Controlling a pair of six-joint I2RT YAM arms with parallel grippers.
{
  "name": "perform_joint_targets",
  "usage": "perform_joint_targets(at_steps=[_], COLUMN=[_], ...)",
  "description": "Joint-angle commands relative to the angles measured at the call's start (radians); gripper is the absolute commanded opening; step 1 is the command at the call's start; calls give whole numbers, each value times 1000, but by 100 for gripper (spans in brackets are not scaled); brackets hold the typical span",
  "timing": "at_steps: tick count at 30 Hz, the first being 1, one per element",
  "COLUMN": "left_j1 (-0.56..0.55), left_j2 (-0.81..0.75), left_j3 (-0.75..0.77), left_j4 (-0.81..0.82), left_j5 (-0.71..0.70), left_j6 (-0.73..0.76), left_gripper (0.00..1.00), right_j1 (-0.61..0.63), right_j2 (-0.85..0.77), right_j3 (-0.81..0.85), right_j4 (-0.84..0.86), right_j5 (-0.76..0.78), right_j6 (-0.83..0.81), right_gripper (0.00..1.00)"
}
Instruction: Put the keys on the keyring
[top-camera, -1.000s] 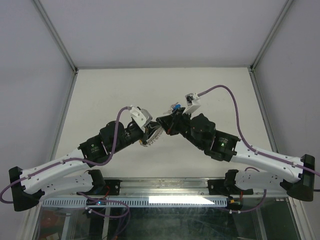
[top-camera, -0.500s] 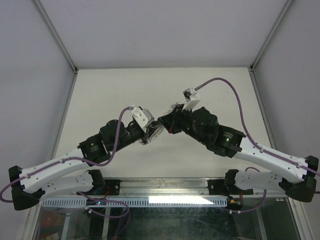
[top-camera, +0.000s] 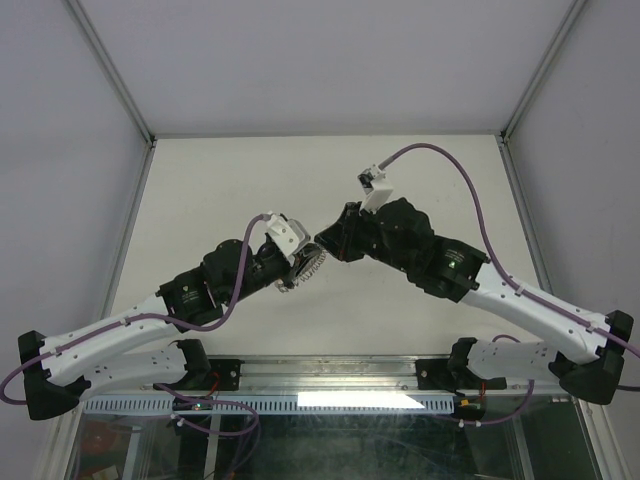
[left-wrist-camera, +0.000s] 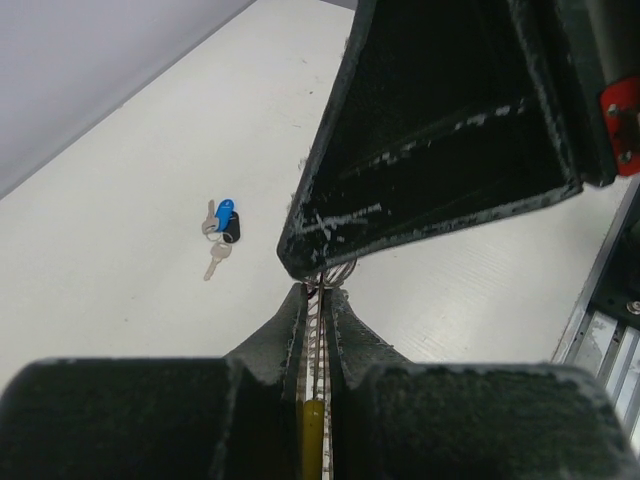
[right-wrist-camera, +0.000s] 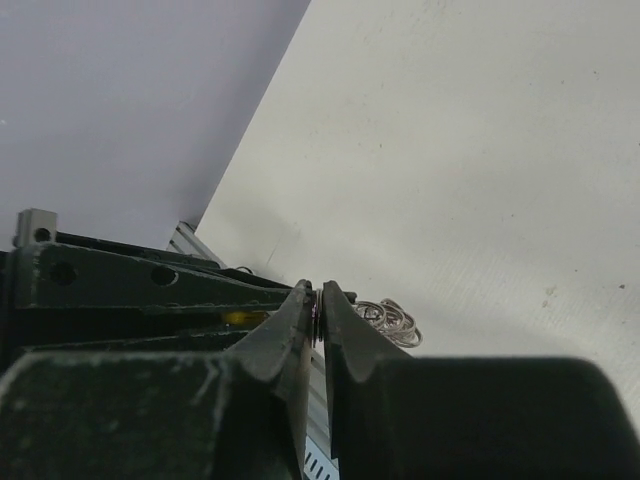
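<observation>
The left fingers (left-wrist-camera: 275, 335) are pinched tight on the whitish ribbed keyring with a yellow part (left-wrist-camera: 313, 430). The ring stands on its edge between them, up above the white bench (left-wrist-camera: 120, 260). The right fingers (right-wrist-camera: 285, 335) meet the left ones tip to tip. They are almost closed, with only a thin slit. Something thin and dark sits in the slit, but I cannot tell if they hold it. Some small silver wire loops (right-wrist-camera: 390, 318) hang just beside the tips. The tiny silver keys, one with a bright blue head (left-wrist-camera: 221, 222), lie on the bench, well apart from all the fingers.
</observation>
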Motion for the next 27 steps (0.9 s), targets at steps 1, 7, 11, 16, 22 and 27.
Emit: perform_joint_targets(at_steps=[1,7,11,16,22,27], left_j1=[-3,-3,-3,-3,-3,-3], left_j2=[-7,-4,-6,-9,-12,-16], left_j3=[33,35,35,35,33,16], left_j4=[-26,-25,-26,-26,-24,1], left_j5=[-10,-8,-11,-13,-22,-48], left_j6=[18,19,20,23,28,56], left_gripper=[0,0,0,0,0,0], right_j1=[-24,-33,-35,-41,-53,-82], right_j2=[-64,-105,-111,-122,-110,-89], right_j3=[21,-25,-32,-41,-25,9], right_j4=[90,150,145,113,60,-8], right_j5=[9,19,25,43,-8,-22], right_j6=[2,21,25,37,54,50], right_gripper=[13,20,26,30,30,30])
